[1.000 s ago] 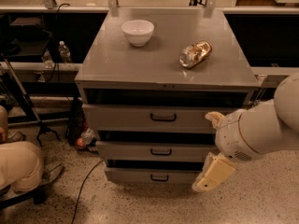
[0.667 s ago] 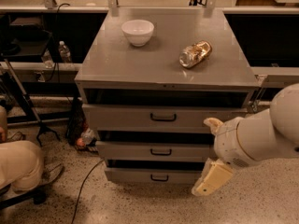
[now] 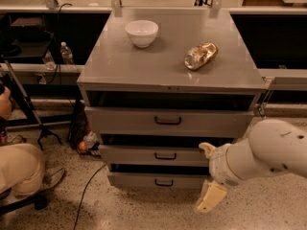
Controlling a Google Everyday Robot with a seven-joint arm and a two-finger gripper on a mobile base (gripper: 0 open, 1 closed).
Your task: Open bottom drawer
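The grey metal cabinet [image 3: 120, 71] has three drawers. The bottom drawer [image 3: 139, 180] is the lowest, with a shallow flat front and a small black loop handle [image 3: 164, 182]. Its front stands about level with the middle drawer [image 3: 129, 155] above it. My gripper [image 3: 209, 175] is at the cabinet's lower right, in front of the right ends of the middle and bottom drawers, to the right of the handle. Its two cream fingers [image 3: 211, 198] are spread apart and hold nothing.
A white bowl [image 3: 142, 32] and a shiny can [image 3: 200, 55] lie on the cabinet top. The tall top drawer [image 3: 120, 121] has a wide black handle. A person's leg and shoe [image 3: 24, 169] are on the floor at left, beside a cable [image 3: 88, 190] and a stand.
My arm and gripper have moved down and a little to the left, from beside the top drawer to beside the lower two drawers. The drawers have not moved.
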